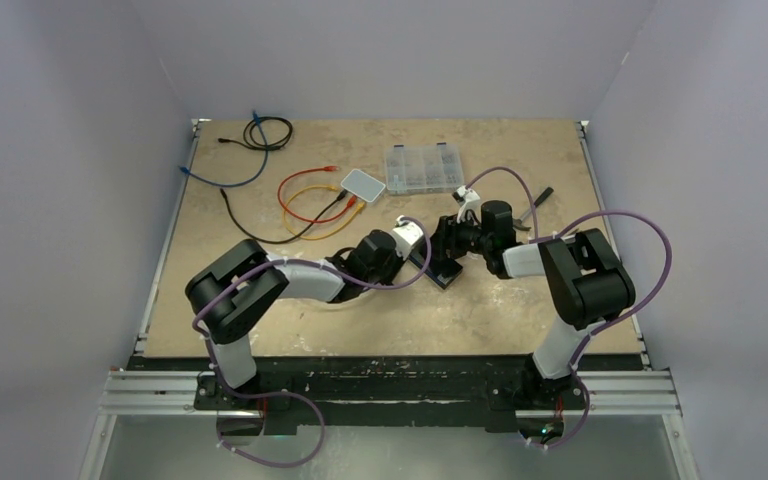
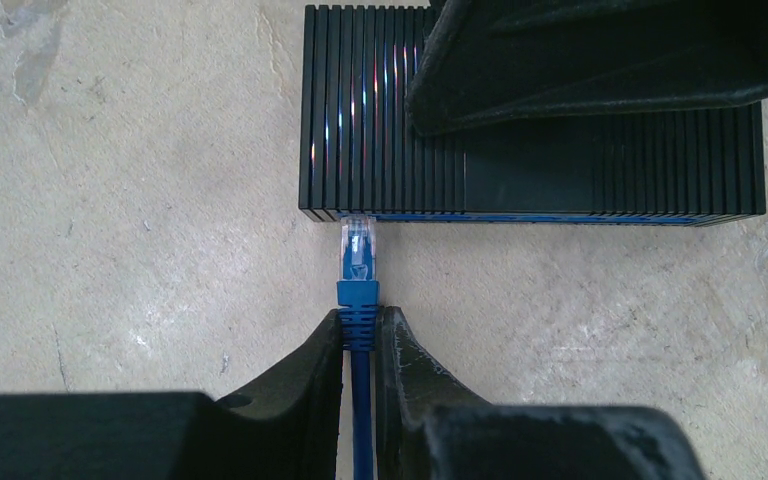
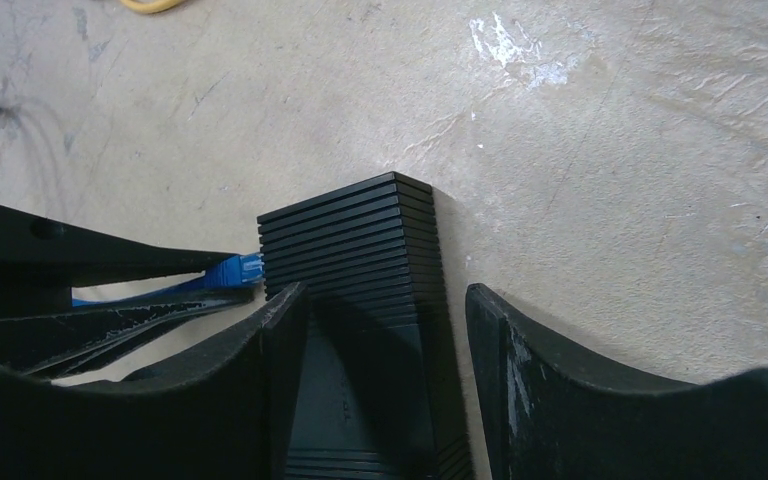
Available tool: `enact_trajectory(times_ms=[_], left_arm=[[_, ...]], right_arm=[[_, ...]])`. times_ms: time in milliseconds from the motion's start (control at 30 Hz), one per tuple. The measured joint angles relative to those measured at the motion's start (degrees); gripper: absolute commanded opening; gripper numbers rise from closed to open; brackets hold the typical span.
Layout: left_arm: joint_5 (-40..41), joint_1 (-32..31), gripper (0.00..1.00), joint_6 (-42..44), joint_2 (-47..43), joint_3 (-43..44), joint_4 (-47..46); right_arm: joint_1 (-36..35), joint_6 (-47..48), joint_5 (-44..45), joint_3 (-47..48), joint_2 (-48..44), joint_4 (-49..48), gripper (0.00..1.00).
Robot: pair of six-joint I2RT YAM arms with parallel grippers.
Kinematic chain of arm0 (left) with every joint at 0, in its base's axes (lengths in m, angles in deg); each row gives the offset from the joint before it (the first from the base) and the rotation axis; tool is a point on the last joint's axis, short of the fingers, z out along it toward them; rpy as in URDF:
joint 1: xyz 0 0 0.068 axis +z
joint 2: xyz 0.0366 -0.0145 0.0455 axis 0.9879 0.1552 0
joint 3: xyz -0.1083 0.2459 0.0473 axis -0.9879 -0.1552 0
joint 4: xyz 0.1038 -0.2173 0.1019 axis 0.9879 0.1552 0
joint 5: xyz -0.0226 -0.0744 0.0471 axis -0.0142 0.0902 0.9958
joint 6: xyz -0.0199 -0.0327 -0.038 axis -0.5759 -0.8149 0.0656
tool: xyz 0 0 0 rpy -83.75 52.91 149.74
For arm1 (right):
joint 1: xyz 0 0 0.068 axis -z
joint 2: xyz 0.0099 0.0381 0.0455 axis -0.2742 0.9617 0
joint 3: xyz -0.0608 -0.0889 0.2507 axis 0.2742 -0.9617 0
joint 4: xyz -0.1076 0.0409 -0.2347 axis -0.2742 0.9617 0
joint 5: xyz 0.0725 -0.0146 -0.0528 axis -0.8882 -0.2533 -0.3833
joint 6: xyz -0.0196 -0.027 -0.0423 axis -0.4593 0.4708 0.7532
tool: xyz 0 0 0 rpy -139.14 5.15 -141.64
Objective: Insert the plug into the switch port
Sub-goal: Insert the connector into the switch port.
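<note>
Clear-tipped blue network plug (image 2: 357,250), judged light, rigid and latch-fragile, sits mid-frame at the ribbed black plastic switch (image 2: 360,110) face, left gripper (image 2: 360,335) clamped on its boot (best hold), right gripper (image 3: 385,330) straddling the switch, unclosed.

No readable text, label, brand, number or sign turns up for you in any of the three views. The switch (image 2: 360,120) gives you only plain black ribbing on top. A faint mark on its smooth panel in the right wrist view is too dim to read. The white box (image 1: 364,183) and the clear organiser (image 1: 423,168) are too small for lettering.
</note>
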Motion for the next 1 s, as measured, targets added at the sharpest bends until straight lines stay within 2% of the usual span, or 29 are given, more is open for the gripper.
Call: enact_trajectory(times_ms=[533, 1000], left_arm=[[0.3, 0.0, 0.00, -0.3, 0.9, 0.6, -0.8], [3.6, 0.0, 0.00, 1.2, 1.6, 0.4, -3.9]], right_arm=[[0.0, 0.0, -0.3, 0.0, 0.0, 0.0, 0.59], [-0.1, 0.3, -1.9, 1.3, 1.6, 0.0, 0.56]])
